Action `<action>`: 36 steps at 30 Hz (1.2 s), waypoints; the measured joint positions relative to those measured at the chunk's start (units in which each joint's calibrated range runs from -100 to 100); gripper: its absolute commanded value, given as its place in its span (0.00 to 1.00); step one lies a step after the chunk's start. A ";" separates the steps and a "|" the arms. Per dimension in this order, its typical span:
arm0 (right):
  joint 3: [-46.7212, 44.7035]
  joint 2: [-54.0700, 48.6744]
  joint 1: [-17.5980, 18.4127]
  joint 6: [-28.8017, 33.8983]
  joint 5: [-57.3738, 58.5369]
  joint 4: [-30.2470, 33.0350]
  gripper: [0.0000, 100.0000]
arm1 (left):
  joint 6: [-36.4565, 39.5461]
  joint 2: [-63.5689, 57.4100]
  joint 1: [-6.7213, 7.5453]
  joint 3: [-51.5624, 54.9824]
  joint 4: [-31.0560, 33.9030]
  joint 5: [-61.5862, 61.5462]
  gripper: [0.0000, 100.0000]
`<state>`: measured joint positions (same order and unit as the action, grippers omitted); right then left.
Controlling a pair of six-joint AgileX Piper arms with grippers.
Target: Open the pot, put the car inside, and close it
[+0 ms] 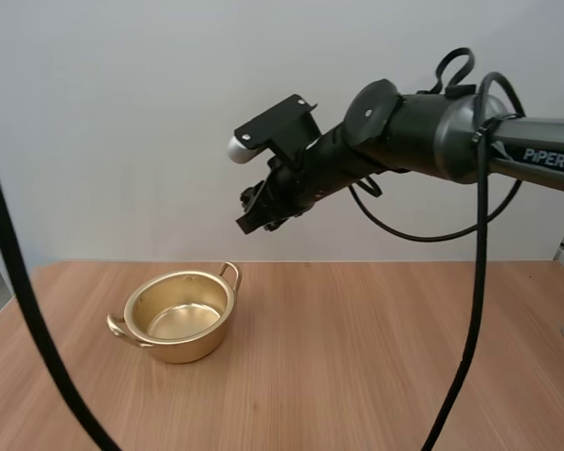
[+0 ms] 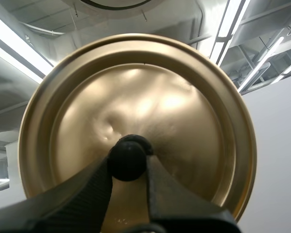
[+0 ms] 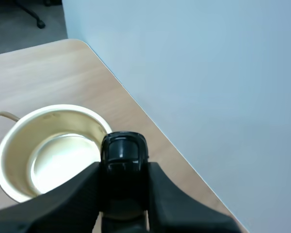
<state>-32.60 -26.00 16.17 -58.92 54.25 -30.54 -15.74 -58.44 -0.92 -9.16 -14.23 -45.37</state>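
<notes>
While the pot [image 1: 182, 349] stands uncovered toward the left of the bench [image 1: 385, 348], a broad stretch of bare wood lies to its right and a narrower strip in front of it. The bench's back edge meets a pale wall [image 1: 122, 113] not far behind the pot. In the right wrist view the pot sits near that edge, and the bench's rounded corner shows farther along.

Our right gripper [image 1: 259, 212] hangs high in the air, well above the bench and up to the right of the pot, apart from everything below. It is closed narrowly onto the small black car [image 3: 123, 148], pinching it by its sides. From the right wrist we see the car over the pot's near rim, with the shiny pot floor beyond it.

Our left gripper [image 2: 127, 171] is clamped on the black knob [image 2: 127, 156] of the golden lid [image 2: 174, 107], pressing the knob from either side. The lid's knob side is turned toward the wrist.
</notes>
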 measured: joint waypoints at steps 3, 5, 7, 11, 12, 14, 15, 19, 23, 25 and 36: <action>0.60 3.43 3.34 0.00 -2.42 0.00 0.00 | 0.00 0.00 0.00 -1.03 0.00 -2.24 0.00; 0.86 5.76 5.58 0.00 -3.83 0.00 0.00 | 0.00 0.00 -0.05 -1.03 0.00 -1.42 0.00; 0.86 8.53 7.16 0.00 -5.19 0.32 0.00 | 0.00 0.00 -0.09 -1.03 0.22 0.08 0.00; 1.33 14.42 8.57 0.00 -7.83 0.56 0.00 | 0.00 0.00 -0.09 -1.03 0.10 0.22 0.00; 1.73 16.09 8.57 0.00 -8.95 1.01 0.00 | 0.00 0.00 -0.09 -1.03 0.10 0.22 0.00; 2.48 18.95 8.57 0.00 -9.30 1.78 0.00 | 0.00 0.00 -0.09 -1.03 0.02 0.22 0.00; 2.50 19.25 8.57 0.00 -9.46 1.78 0.00 | 0.00 0.00 -0.09 -1.03 0.02 0.22 0.00; 5.26 25.28 8.65 0.00 -9.75 1.58 0.00 | 0.00 0.00 -0.09 -1.03 0.02 0.22 0.00; 8.25 30.38 9.81 0.00 -9.76 2.07 0.00 | 0.00 0.00 -0.09 -1.03 0.02 0.22 0.00; 9.47 32.84 10.55 0.00 -9.51 3.00 0.00 | 0.00 0.00 -0.09 -1.03 0.02 0.22 0.00; 10.33 39.64 11.68 0.00 -11.32 8.33 0.00 | 0.00 0.00 -0.09 -1.03 0.02 -0.44 0.00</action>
<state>-22.27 13.63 27.85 -58.92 42.92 -22.22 -15.74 -58.44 -1.00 -10.18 -14.21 -45.81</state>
